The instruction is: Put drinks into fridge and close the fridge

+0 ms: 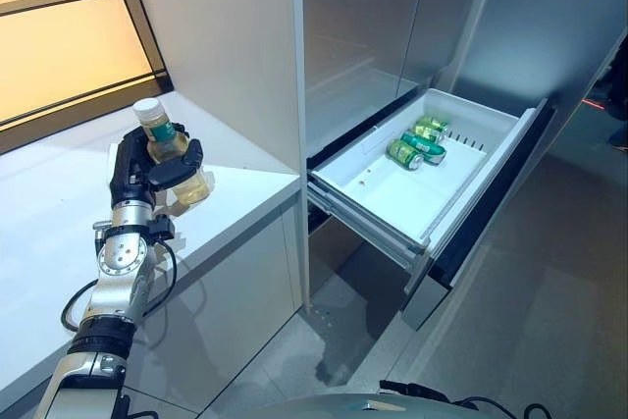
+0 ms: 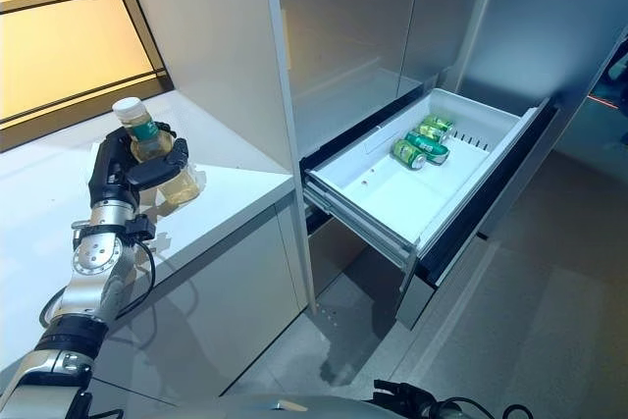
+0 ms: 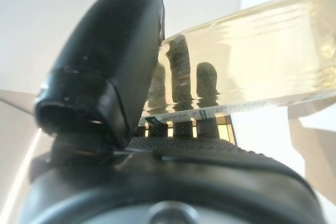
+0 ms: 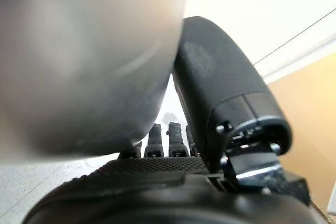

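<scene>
My left hand (image 1: 130, 180) is shut on a clear bottle (image 1: 167, 152) of pale yellow drink with a white cap and green label, held upright just above the white counter (image 1: 240, 193). In the left wrist view the thumb (image 3: 105, 61) presses the bottle (image 3: 252, 56) and the fingers show through the liquid. To the right, the fridge's white drawer (image 1: 471, 193) stands pulled out, with several green cans (image 1: 418, 142) lying at its far end. My right hand (image 4: 220, 93) shows clearly only in its own wrist view, fingers relaxed and holding nothing, with a blurred grey bulk close beside it.
A tall white cabinet panel (image 1: 231, 36) rises between the counter and the fridge opening. Grey fridge walls (image 1: 549, 26) stand behind the drawer. Below the drawer lies grey floor (image 1: 549, 321). An orange-lit window (image 1: 59, 26) runs along the counter's back.
</scene>
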Tool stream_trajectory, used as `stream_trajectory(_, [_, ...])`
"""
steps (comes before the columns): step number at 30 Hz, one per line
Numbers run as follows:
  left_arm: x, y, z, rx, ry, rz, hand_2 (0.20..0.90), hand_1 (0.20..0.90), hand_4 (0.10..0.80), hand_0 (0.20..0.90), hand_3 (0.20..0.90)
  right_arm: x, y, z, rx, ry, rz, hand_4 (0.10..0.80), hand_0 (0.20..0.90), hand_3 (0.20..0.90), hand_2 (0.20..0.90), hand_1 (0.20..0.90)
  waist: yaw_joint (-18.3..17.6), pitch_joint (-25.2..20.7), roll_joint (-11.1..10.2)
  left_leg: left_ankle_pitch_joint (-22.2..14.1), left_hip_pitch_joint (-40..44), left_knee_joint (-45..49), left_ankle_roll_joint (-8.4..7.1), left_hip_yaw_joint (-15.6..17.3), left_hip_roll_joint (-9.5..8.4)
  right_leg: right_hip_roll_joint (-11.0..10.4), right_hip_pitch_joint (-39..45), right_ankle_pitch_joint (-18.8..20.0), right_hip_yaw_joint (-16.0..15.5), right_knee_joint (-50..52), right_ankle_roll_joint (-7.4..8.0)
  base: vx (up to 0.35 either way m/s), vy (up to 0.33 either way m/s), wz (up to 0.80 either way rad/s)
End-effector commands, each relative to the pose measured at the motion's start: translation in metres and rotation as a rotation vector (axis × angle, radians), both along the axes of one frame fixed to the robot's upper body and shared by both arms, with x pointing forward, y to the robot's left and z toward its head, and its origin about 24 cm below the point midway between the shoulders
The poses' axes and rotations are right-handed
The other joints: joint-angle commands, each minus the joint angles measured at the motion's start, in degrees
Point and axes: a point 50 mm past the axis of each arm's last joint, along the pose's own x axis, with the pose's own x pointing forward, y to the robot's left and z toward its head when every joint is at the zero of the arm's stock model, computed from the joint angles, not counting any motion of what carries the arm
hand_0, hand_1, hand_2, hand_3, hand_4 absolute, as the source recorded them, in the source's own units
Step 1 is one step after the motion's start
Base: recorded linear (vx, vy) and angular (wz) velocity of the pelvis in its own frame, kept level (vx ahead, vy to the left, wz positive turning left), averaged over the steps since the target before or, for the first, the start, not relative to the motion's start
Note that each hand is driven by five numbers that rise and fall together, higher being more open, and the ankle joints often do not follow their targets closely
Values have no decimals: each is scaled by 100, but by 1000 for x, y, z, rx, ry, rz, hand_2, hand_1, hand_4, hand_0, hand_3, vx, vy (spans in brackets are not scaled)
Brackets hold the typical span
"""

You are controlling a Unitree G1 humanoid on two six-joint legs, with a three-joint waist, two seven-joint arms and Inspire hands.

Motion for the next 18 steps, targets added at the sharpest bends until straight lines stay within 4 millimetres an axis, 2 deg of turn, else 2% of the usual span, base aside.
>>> stream_trajectory(1, [22,-16,100,-33,-490,-88,300,300,100,300,200,-7,3,-2,11,32,44,800,900,900,900,900,19,-214,84,-590,159,39,180,286,-174,-170,-220,61,167,324,285,0,0,0])
stream_trajectory(6, [22,-23,105,-227,-562,-237,300,300,100,300,200,0,3,0,9,-26,53,800,900,900,900,900,13,-211,69,-540,121,39,171,277,-172,-169,-254,98,161,330,274,-15,-1,0])
stream_trajectory(7, [20,-34,110,-307,-598,-339,300,300,100,300,200,11,5,3,6,-93,64,800,900,900,900,900,22,-212,63,-533,107,39,166,266,-167,-168,-261,106,158,326,272,-41,-5,0])
stream_trajectory(8, [20,-35,111,-328,-606,-364,300,300,100,300,200,14,5,4,6,-118,68,800,900,900,900,900,23,-211,63,-532,105,39,166,265,-166,-168,-262,108,158,325,272,0,0,0])
stream_trajectory(9, [16,-49,118,-365,-635,-438,300,300,100,300,200,30,9,10,15,-192,51,800,900,900,900,900,23,-193,58,-523,105,39,165,256,-160,-168,-269,114,153,338,262,0,0,0])
stream_trajectory(10, [16,-50,119,-371,-640,-453,300,300,100,300,200,32,9,11,20,-201,45,800,900,900,900,900,23,-191,59,-522,105,39,165,255,-159,-168,-269,115,152,340,261,0,0,0])
stream_trajectory(12, [9,-69,129,-371,-692,-571,300,300,100,300,200,58,13,23,29,-371,48,800,900,900,900,900,55,-171,63,-491,68,39,170,219,-159,-151,-306,137,153,365,239,-47,-9,0])
stream_trajectory(14, [8,-73,130,-372,-697,-589,300,300,100,300,200,62,15,24,31,-396,52,800,900,900,900,900,74,-176,74,-490,56,39,174,210,-164,-148,-314,141,154,363,245,-17,-3,0])
stream_trajectory(18, [-1,-93,150,-340,-735,-739,300,300,100,300,200,101,37,52,91,-562,98,800,900,900,900,900,67,-167,77,-531,66,39,179,204,-178,-169,-247,128,102,277,262,-51,-16,0])
